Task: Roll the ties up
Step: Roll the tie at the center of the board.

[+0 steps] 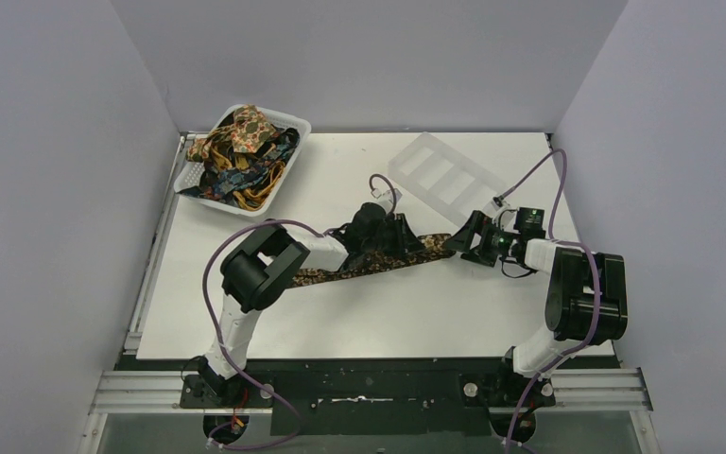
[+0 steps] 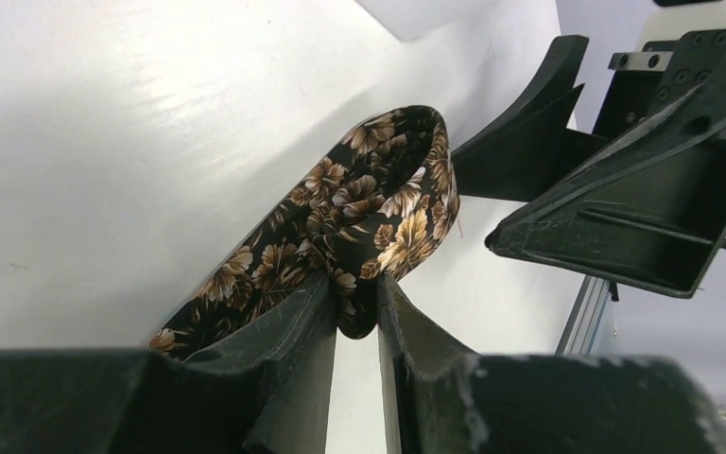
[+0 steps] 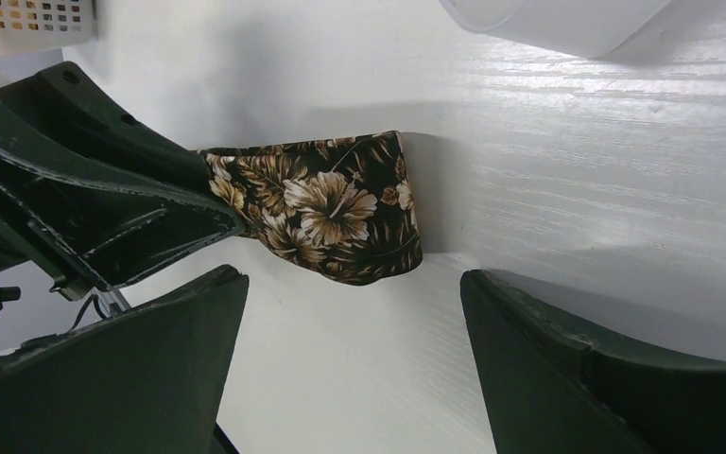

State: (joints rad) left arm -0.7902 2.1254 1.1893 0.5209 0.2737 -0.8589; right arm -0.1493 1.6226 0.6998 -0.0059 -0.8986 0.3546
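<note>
A dark brown floral tie [image 1: 340,275] lies stretched across the middle of the table. Its right end is folded over into a small loop [image 2: 388,203], also seen in the right wrist view [image 3: 326,213]. My left gripper [image 2: 356,301] is opening around the tie just behind that loop. My right gripper [image 3: 354,322] is open and empty, its jaws spread wide just short of the folded end. In the top view it [image 1: 473,241] sits at the tie's right tip. More ties [image 1: 241,151] are piled in the white basket [image 1: 293,123].
A clear plastic compartment tray [image 1: 444,175] lies at the back right, close behind both grippers. The white basket stands at the back left corner. Grey walls enclose the table on three sides.
</note>
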